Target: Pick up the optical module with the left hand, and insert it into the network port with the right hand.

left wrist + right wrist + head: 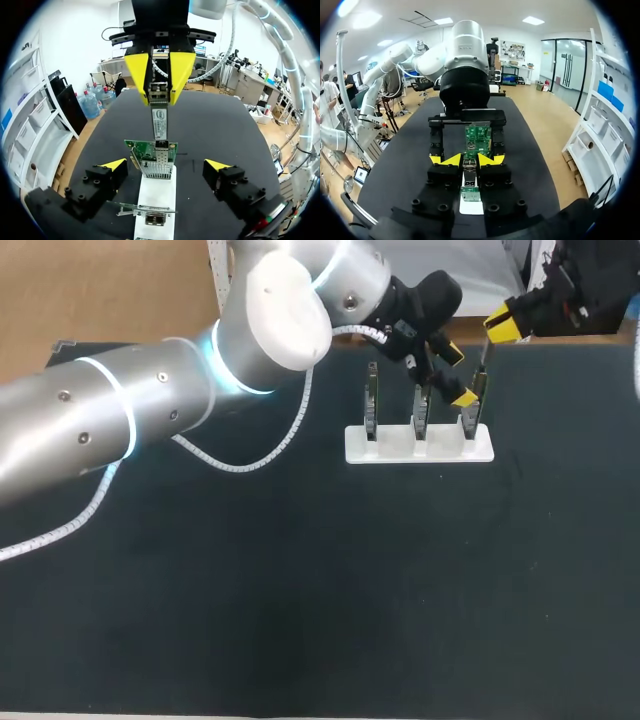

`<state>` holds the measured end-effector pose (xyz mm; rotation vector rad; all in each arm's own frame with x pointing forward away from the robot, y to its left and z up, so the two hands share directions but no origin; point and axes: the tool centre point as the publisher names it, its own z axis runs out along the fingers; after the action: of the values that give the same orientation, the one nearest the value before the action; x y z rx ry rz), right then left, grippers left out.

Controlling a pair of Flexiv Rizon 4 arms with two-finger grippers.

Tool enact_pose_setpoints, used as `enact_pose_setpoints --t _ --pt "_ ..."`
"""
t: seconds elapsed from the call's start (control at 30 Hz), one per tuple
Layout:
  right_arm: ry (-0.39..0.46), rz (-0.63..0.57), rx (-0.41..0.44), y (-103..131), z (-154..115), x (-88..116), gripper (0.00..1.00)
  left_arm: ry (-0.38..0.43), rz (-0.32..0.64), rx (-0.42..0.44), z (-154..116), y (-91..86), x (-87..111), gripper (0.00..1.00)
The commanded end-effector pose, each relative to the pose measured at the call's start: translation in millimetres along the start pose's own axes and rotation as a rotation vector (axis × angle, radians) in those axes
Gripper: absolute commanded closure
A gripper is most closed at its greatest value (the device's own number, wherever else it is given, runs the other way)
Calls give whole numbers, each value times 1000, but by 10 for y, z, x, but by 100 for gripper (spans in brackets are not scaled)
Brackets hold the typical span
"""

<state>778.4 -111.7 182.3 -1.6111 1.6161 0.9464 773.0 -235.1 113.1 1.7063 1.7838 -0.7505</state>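
- Your left arm (pixel 120 410) fills the upper left of the head view. It comes in from the left and stretches across the black table (pixel 300 590) to its far side.
- At the end of it, your left gripper (pixel 166 165) stands wide open. One yellow-tipped finger is on each side of a green card (pixel 152 160), and both are clear of it.
- That card stands upright in a white stand (pixel 395 448). It is the end one of three in a row, on your right-hand side in the head view.
- Your right gripper (pixel 160 75) hangs just above the same card. Its two fingers are clamped on the module (pixel 159 117) from both sides, near the upper end.
- You can see the module hanging upright, a slim metal bar. Its lower end is right over the port (pixel 161 145) on the card's top edge.
- You cannot tell from these views whether the module's tip touches the port or sits just short of it.
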Motion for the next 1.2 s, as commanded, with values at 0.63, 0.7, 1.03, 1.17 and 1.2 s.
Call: enact_pose_setpoints --t 0.63,0.7,1.03,1.17,1.2 --pt "18 10 -19 28 86 93 100 4 -1 1 6 9 -9 0" --pt "24 9 -12 32 92 98 100 4 -1 1 6 9 -9 0" --pt "38 -26 12 26 66 35 100 4 -1 1 6 9 -9 0" --pt "37 -36 16 26 62 26 100 4 -1 1 6 9 -9 0" --pt "38 -37 16 26 62 26 100 4 -1 1 6 9 -9 0"
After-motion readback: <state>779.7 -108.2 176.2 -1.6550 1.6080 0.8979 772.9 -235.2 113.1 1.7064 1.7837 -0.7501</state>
